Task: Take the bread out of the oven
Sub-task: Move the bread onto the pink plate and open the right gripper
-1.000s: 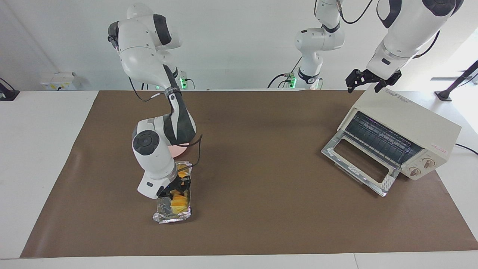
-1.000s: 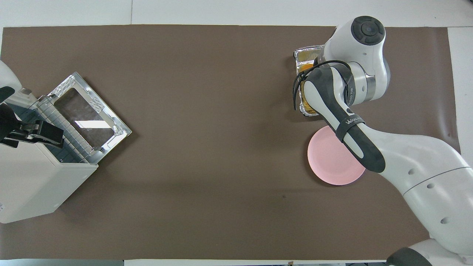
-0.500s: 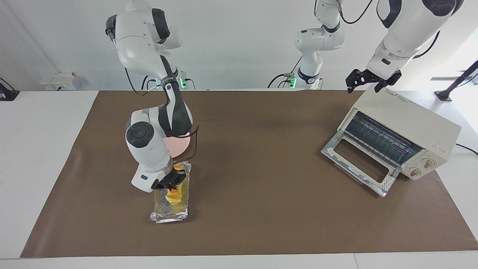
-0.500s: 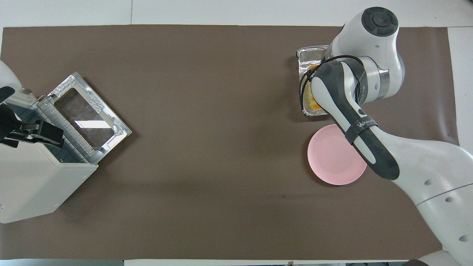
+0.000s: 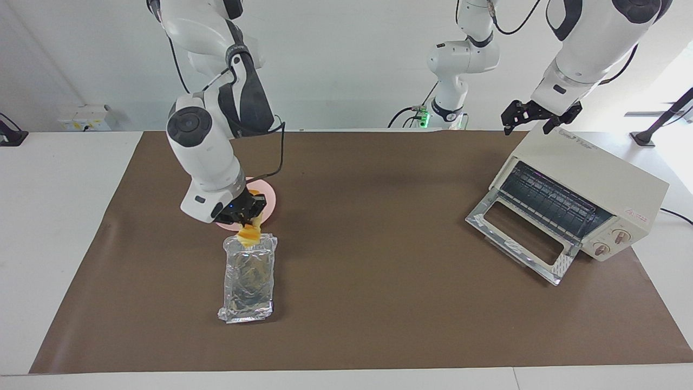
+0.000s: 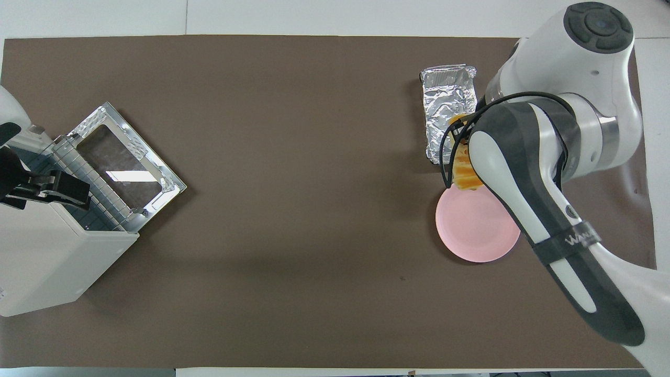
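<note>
The right gripper (image 5: 246,213) is up in the air, its fingers clamped on the bread (image 5: 249,233), which hangs over the foil tray's (image 5: 249,279) end nearest the pink plate (image 6: 473,230). The left gripper (image 5: 533,116) waits over the oven (image 5: 590,189), fingers spread and holding nothing; the oven's door (image 5: 520,238) lies dropped open.

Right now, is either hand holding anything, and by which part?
The right hand holds the small golden-yellow ridged bread loaf by its upper end; it hangs over the crinkled silver foil tray. The left hand holds nothing, waiting above the cream-white toaster oven.
</note>
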Robot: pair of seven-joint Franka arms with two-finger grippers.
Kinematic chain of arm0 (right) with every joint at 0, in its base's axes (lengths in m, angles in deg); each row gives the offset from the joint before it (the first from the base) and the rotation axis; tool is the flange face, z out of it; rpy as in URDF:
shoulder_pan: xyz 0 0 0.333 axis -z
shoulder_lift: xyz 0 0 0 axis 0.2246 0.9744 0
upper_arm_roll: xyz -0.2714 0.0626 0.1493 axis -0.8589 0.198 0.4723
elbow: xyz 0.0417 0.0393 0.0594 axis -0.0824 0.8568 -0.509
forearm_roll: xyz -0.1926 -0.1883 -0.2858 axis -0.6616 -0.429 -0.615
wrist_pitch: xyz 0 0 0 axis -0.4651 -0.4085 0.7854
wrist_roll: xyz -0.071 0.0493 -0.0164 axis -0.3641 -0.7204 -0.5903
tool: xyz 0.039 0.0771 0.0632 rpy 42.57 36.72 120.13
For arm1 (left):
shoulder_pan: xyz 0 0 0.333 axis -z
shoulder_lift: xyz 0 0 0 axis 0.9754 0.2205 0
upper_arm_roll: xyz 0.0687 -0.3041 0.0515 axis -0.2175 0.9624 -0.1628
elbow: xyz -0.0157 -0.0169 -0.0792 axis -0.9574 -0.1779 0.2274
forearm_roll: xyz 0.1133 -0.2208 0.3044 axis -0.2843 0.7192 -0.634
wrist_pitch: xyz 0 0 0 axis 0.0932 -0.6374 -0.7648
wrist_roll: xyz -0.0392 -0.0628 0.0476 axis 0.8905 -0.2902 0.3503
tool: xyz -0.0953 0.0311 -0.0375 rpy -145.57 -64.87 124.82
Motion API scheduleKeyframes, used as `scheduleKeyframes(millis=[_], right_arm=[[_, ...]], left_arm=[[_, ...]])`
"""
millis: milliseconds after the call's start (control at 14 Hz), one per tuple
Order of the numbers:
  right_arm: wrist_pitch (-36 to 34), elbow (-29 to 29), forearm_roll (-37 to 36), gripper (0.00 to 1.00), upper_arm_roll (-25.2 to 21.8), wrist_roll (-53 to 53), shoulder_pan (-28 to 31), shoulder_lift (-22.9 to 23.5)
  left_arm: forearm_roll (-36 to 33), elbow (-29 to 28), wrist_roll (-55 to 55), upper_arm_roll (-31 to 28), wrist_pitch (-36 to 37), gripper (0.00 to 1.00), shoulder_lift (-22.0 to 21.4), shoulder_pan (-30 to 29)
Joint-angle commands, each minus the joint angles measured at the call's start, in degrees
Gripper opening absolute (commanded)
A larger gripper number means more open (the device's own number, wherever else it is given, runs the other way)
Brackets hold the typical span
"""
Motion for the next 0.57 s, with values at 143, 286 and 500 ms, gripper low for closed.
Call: scheduleKeyframes(millis=[143, 286, 500], right_arm=[[15.2, 29.0, 3.8, 0.0, 0.2, 2.9, 2.0, -15.5], [23.9, 37.2, 4.6, 0.0, 0.2, 6.4, 3.5, -18.2], [32.7, 43.6, 6.2, 0.0, 0.2, 9.0, 4.1, -18.4]], left_arm=[[1.2, -2.4, -0.6, 0.5, -1.5, 1.0, -2.1, -1.0], [1.2, -2.4, -0.6, 0.5, -1.4, 1.0, -2.1, -1.0], [1.2, -2.4, -0.5, 0.5, -1.4, 1.0, -2.0, -1.0]])
